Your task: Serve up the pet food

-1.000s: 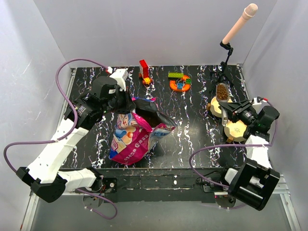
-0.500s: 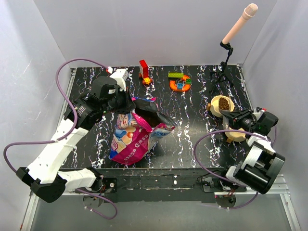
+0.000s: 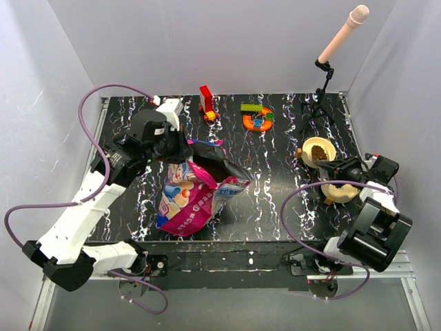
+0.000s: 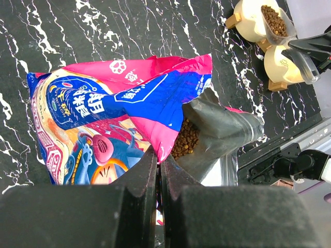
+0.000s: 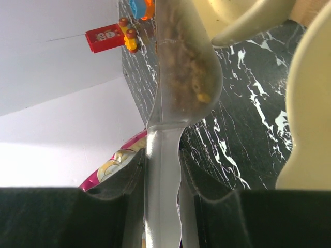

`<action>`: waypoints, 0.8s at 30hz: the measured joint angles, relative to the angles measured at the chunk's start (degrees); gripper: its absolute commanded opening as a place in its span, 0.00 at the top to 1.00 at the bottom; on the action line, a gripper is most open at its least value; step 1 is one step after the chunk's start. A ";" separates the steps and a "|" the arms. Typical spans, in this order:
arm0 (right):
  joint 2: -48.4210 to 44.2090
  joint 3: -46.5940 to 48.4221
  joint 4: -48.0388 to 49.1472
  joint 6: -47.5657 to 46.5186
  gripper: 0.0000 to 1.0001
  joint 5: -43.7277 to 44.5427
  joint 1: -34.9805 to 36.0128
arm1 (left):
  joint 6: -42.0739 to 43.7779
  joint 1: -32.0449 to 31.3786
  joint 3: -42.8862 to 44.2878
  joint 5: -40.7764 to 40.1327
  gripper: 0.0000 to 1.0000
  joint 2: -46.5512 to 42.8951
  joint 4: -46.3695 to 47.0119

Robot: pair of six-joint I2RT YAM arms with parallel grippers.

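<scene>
Kibble (image 5: 187,64) fills scoop (image 5: 161,139); right end effector (image 5: 162,174) clamps it.

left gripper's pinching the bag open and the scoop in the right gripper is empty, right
Not empty: the right wrist view shows the scoop in the right gripper holding brown kibble. The rest stands: the left gripper pinches the bag open.

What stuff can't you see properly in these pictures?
- How much kibble is left in the bag: left wrist view shows one patch; the bag's foil hides the rest.
- How full the far bowl is: top view, the scoop in the right gripper covers it.
- The nearer bowl: right wrist view, cut off by the right edge.
</scene>
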 measured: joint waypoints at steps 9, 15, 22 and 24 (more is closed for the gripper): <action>1.53 5.07 -13.42 -1.90 0.99 3.63 0.00 | -0.02 0.02 0.00 -0.17 1.00 -0.13 -0.09; 2.80 11.50 -23.96 -1.99 0.99 7.48 0.35 | -0.04 0.02 0.00 -0.15 1.00 -0.13 -0.09; 7.28 19.85 -34.27 -2.38 0.99 10.43 1.57 | -0.04 0.02 -0.02 -0.11 1.00 -0.17 -0.09; 9.20 22.84 -37.07 -2.64 0.99 11.32 2.16 | -0.07 0.02 -0.07 -0.11 1.00 -0.22 -0.07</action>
